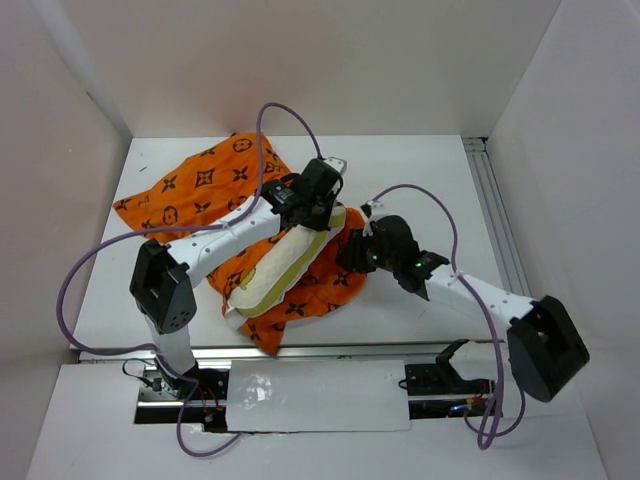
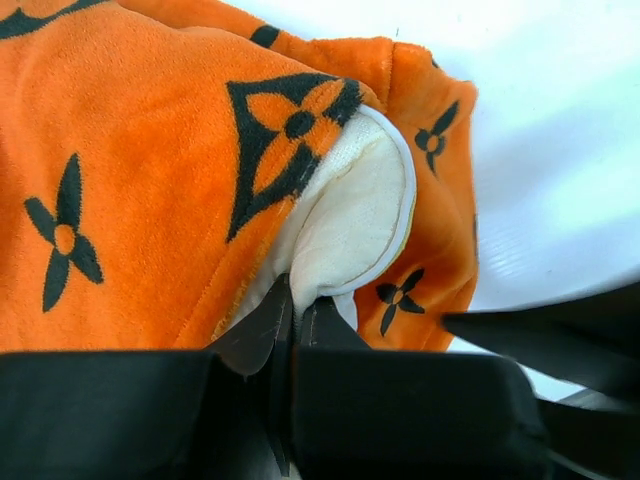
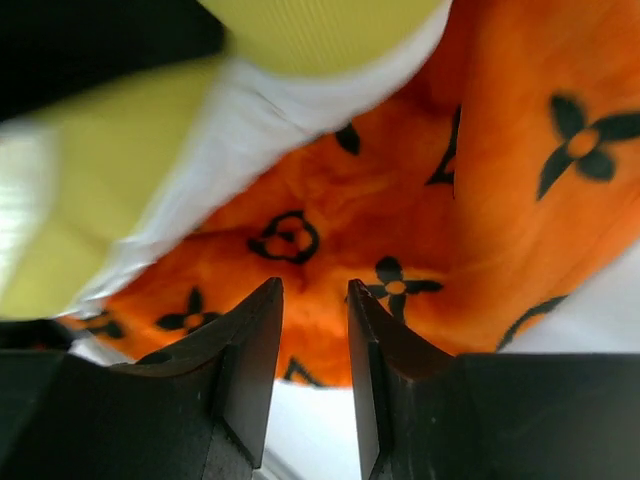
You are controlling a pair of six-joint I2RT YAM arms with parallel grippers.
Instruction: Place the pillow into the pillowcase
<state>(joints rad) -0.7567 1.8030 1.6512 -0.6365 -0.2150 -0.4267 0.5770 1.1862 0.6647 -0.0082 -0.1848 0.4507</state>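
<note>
Pillow (image 1: 280, 268) lies on the pillowcase (image 1: 205, 175) mid-counter (image 1: 440, 180), long axis diagonal: near end points toward the left arm's base, far end points away and to the right. Orange cloth shows along both long sides of the pillow, with a big loose flap off its far-left side. Left pincer (image 2: 297, 312) is at the pillow's far end, pressed together on cloth at the corner. It looks like cream pillow fabric, maybe the orange hem too; hard to tell. That corner sits tucked between orange layers. Right pincer (image 3: 315, 300) is just off the pillow's right side near the far end, slightly spread, holding nothing, with orange cloth right ahead of it. Judgement: pillow only partly in. The next move turns on the right pincer catching the case edge beside the pillow while the left keeps the corner; the right is nearer that edge.
</note>
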